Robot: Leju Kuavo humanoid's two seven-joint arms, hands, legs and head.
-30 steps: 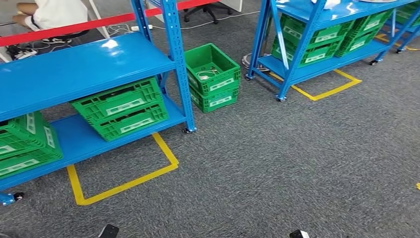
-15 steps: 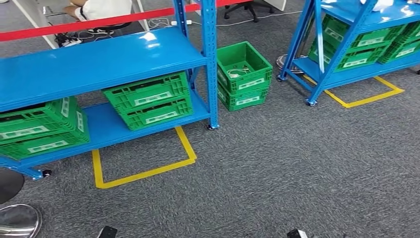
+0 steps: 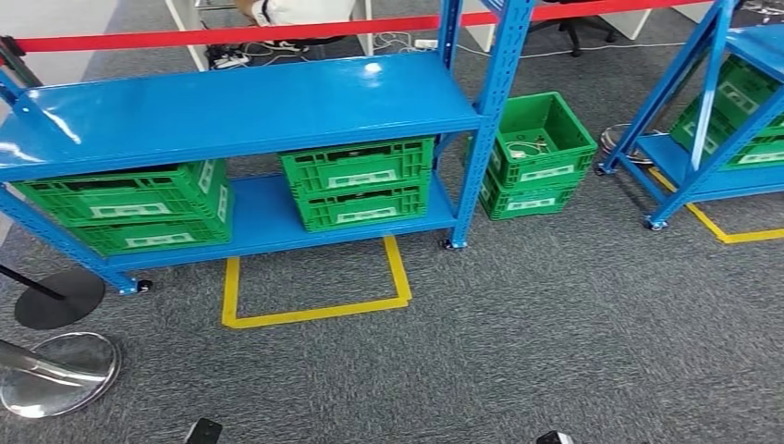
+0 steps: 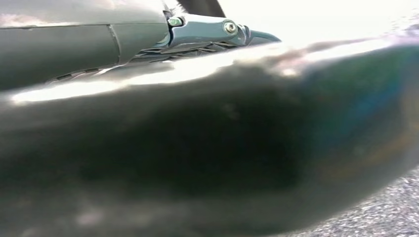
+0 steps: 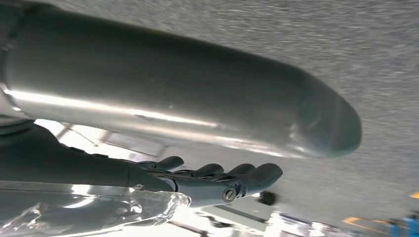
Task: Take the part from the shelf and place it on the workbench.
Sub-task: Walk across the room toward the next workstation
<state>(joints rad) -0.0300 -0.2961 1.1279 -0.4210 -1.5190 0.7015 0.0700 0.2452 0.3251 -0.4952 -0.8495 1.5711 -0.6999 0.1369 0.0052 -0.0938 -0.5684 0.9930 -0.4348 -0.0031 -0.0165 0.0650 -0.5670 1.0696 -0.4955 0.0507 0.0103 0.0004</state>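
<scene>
A blue two-level shelf (image 3: 240, 106) stands ahead of me in the head view; its top board is bare. On its lower board sit two stacks of green crates, one at the left (image 3: 129, 205) and one at the right (image 3: 358, 182); their contents are hidden. I cannot make out the part itself. My left hand (image 4: 207, 29) hangs by the floor, a finger stretched out past a blurred thumb, and nothing shows in it. My right hand (image 5: 217, 180) also hangs down, its fingers (image 5: 257, 174) gently curved and apart from the thumb, holding nothing.
Beside the shelf's right post a stack of green crates (image 3: 536, 153) stands on the carpet, the top one holding a white cable. A second blue shelf (image 3: 730, 92) stands at right. Red barrier tape (image 3: 231, 37) runs behind, a seated person (image 3: 296, 9) beyond it. Stanchion bases (image 3: 57, 370) lie at left.
The whole picture has slid to the right: the camera has turned left. The shelf now stands nearer the centre and the stanchion bases have come into sight.
</scene>
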